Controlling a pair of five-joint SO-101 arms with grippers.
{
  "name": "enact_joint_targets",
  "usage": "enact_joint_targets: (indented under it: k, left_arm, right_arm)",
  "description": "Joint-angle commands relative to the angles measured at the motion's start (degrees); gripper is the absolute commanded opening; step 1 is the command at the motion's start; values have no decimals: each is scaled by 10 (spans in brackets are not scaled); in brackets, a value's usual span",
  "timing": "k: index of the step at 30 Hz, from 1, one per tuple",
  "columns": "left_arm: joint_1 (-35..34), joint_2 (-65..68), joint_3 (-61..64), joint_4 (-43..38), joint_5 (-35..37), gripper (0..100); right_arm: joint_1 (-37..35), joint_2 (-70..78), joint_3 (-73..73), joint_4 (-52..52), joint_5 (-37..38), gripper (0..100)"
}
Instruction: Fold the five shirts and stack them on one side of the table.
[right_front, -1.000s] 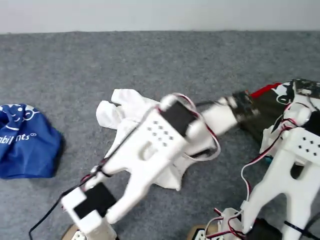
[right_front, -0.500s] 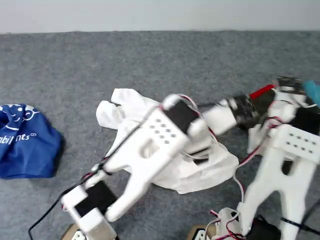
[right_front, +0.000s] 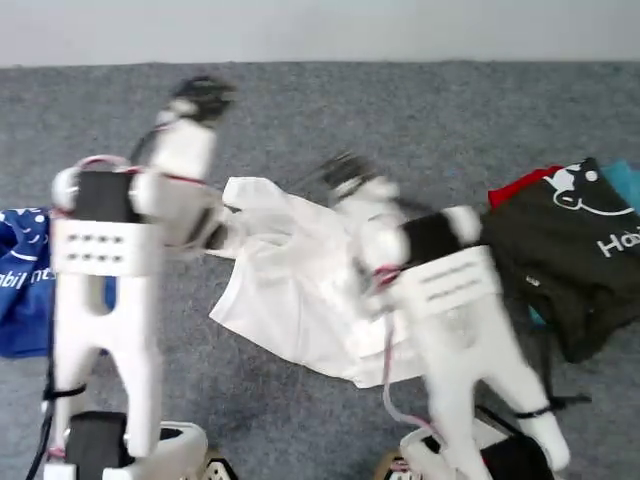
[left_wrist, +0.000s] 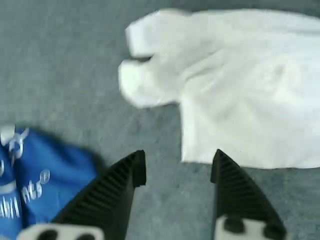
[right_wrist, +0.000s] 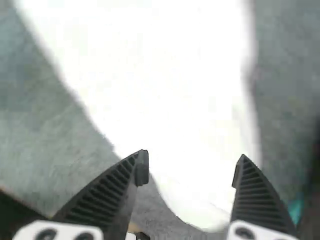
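1. White shirt (right_front: 290, 290) lay rumpled at mid-table between the two arms. Its long axis slanted from the bunched sleeves at the far left to the hem at the near right.
2. Right gripper (right_wrist: 193, 156) hung directly over the cloth, jaws spread and nothing between them.
3. Left gripper (left_wrist: 178, 155), also spread and empty, hung over the bare grey table (left_wrist: 60, 60) just beside the shirt's edge, with the blue shirt (left_wrist: 35, 185) on its other side.
4. By my judgement the right arm was nearer, and the left would need to go toward the sleeve end.
5. Black shirt (right_front: 570, 260) lay well apart on the right.
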Motion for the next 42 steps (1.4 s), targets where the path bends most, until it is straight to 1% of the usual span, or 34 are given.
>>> enact_joint_targets:
  k: [1, 4, 8, 11, 15, 19, 23, 27, 29, 30, 33, 34, 37, 39, 42]
  left_arm:
    - [-55, -34, 55, 11, -8, 217]
    - [-59, -53, 93, 9, -8, 217]
    - [-59, -71, 100, -11, -9, 217]
    - [-58, -72, 101, -11, -8, 217]
    - [-48, -71, 101, -9, -8, 217]
    - [-12, -75, 104, -7, -8, 217]
    - [24, -76, 131, -10, -8, 217]
    - [39, -71, 142, -12, -9, 217]
    - [33, -74, 142, -45, -2, 217]
    - [29, -75, 141, -72, 14, 217]
    - [-17, -62, 143, -169, 74, 220]
    - [-30, -53, 143, -179, 90, 220]
    - [-39, -10, 143, -150, 99, 220]
    - [-35, 25, 143, -127, 81, 220]
    - [-25, 71, 143, -117, 55, 218]
  right_arm:
    - [-87, 26, 61, -35, 33, 277]
    - [-97, 60, 126, -68, 40, 277]
    - [-99, 92, 185, -86, 43, 270]
    - [-97, 100, 220, -106, 43, 212]
    - [-97, 97, 260, -160, 44, 129]
    - [-96, 101, 282, -213, 44, 147]
    - [-97, 91, 268, -198, 44, 147]
    - [-96, 50, 192, -153, 42, 147]
    - [-95, 20, 156, -145, 41, 147]
    - [-95, 10, 147, -145, 41, 147]
    - [-77, -7, 153, -150, 43, 147]
    - [-66, -7, 165, -151, 44, 147]
    - [-44, -7, 221, -160, 45, 147]
    - [-32, -7, 261, -180, 45, 147]
    - [-17, -7, 307, -209, 45, 147]
